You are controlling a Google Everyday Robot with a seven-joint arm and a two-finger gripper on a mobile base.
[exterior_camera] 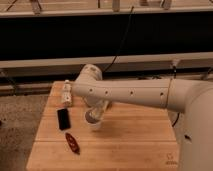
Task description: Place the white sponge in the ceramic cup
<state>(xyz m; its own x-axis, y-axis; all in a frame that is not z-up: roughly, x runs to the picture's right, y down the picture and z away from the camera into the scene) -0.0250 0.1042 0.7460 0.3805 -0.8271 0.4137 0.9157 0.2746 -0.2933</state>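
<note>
One ceramic cup [94, 121] on wooden table [130, 140], gripper [96, 111] directly above it, jaw state unclear; one black phone [63, 119], one red object [72, 142], one white bottle [66, 92]

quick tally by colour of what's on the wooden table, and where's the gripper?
White: 2, bottle and ceramic cup
Black: 1, flat slab
Red: 1, small object
Total: 4
Gripper is directly over the cup; no sponge visible.
</note>
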